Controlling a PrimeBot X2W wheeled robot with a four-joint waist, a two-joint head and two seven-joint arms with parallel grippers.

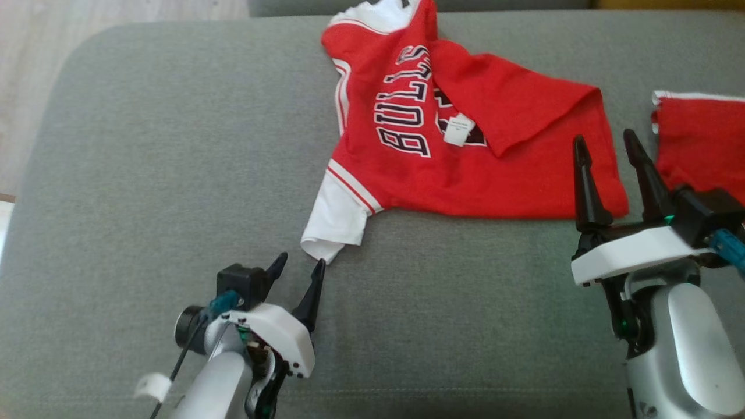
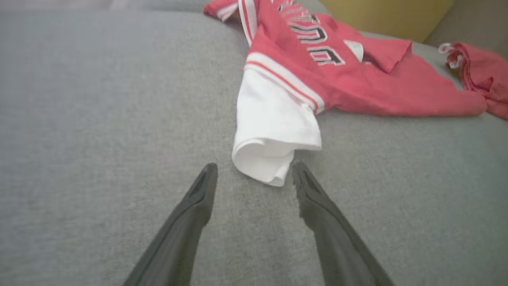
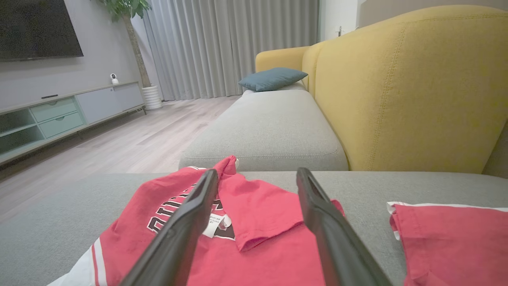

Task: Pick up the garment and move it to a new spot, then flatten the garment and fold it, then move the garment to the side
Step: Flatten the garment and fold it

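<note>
I see one red-and-white jersey [image 1: 465, 169] crumpled toward the far edge of the grey sofa cushion [image 1: 174, 174], and one more red cloth [image 1: 698, 139] apart at its right edge. Open grey fabric runs along its left half and near edge. Both grippers are spread, holding nothing: left gripper [image 1: 300, 265] around the white sleeve tip, right gripper [image 1: 605, 139] above the jersey's right hem.

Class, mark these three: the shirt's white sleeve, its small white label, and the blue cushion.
white sleeve [image 2: 274, 123], left wrist view, middle of the cloth.
white label [image 1: 458, 129], head view, centre of the tag.
blue cushion [image 3: 272, 78], right wrist view, its top face.
</note>
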